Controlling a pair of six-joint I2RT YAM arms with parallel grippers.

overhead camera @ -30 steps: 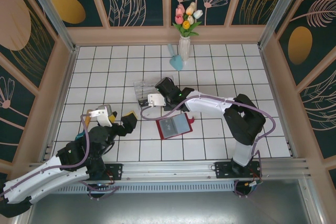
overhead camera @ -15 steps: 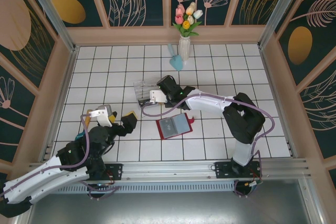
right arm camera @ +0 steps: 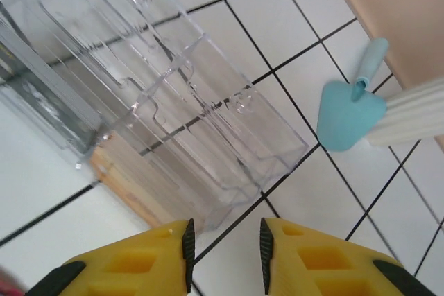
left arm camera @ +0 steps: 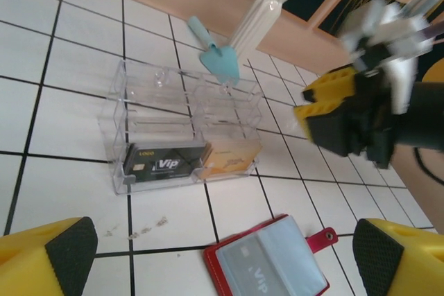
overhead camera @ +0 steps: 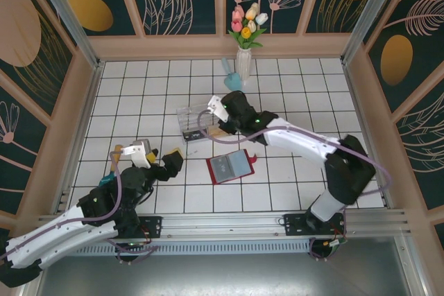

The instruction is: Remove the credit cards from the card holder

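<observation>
Card holder point(overhead camera: 231, 166) lies unfolded on the tiled surface point(overhead camera: 139, 95), centre of the top view and a bit low, blue-grey pockets facing up and red snap tab sticking out upper right. Prob laid flat like that so the pockets can be reached from above. At least one grey card sits in a pocket, so job not done imo.

Clear box point(left arm camera: 184, 129) is up-left of the holder, apart from it. It has a black card point(left arm camera: 163, 163) and a tan card point(left arm camera: 229, 161) standing on edge at its near end, so it looks like the drop-off spot.

Right fingers point(right arm camera: 139, 261) hang over the box near the tan card, drawn close w/ a slim gap, nothing gripped. Left fingers point(left arm camera: 66, 254) are spread wide & released at lower left of the top view, aimed at box and holder, prob waiting their turn.

Writing: "Vip" in white on the black card, tiny word above it maybe "LOGO". Faint "VIP" on the grey card in the holder
</observation>
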